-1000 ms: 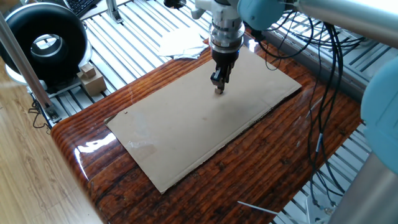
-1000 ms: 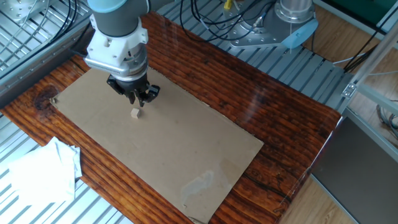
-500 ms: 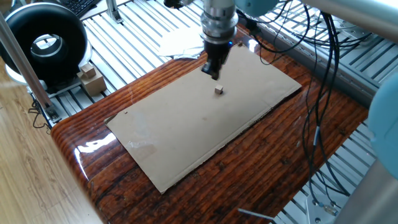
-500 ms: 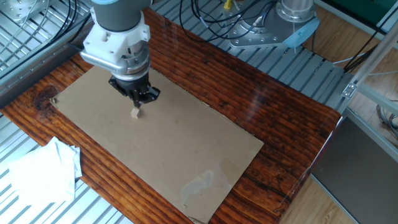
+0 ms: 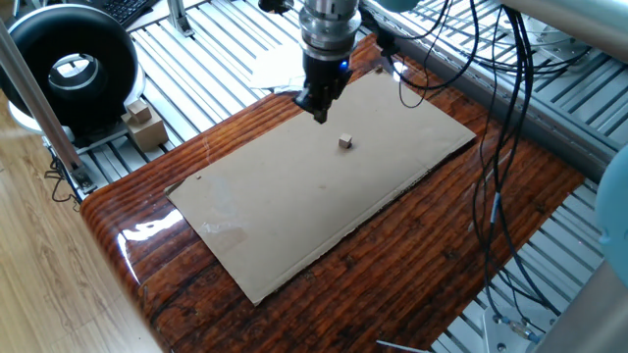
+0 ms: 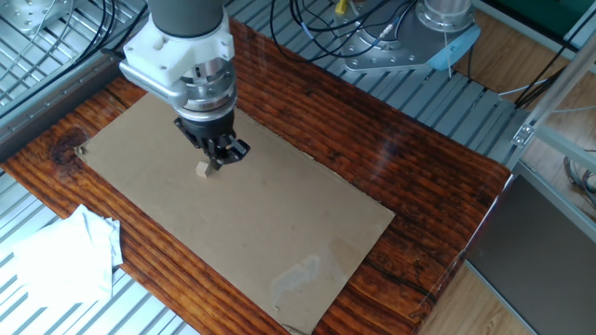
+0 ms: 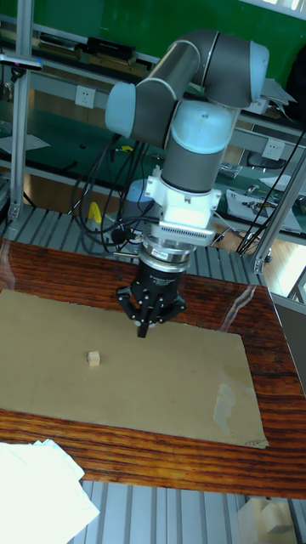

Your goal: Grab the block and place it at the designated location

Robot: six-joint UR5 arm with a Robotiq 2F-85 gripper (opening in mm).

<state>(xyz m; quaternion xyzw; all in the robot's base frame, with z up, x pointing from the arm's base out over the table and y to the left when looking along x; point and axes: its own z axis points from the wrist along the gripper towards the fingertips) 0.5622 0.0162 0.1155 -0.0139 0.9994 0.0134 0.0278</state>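
The block (image 5: 345,142) is a tiny pale tan cube that lies alone on the brown cardboard sheet (image 5: 294,211). It also shows in the other fixed view as the block (image 6: 202,168) and in the tall view as the block (image 7: 94,359). My gripper (image 5: 320,115) hangs above the sheet, up and to the left of the block and clear of it. Its fingers meet in a point, shut with nothing between them; this shows best on the gripper (image 7: 142,332) in the tall view. The designated location is hidden in every view.
The sheet lies on a glossy dark wood table (image 5: 432,245). White paper (image 6: 56,256) lies off one corner of the sheet. A black round device (image 5: 74,69) and small cardboard boxes (image 5: 145,123) stand beside the table. Black cables (image 5: 500,147) hang at the right.
The gripper has risen from right over the block and moved away toward the sheet's left end. The block has stayed where it was.
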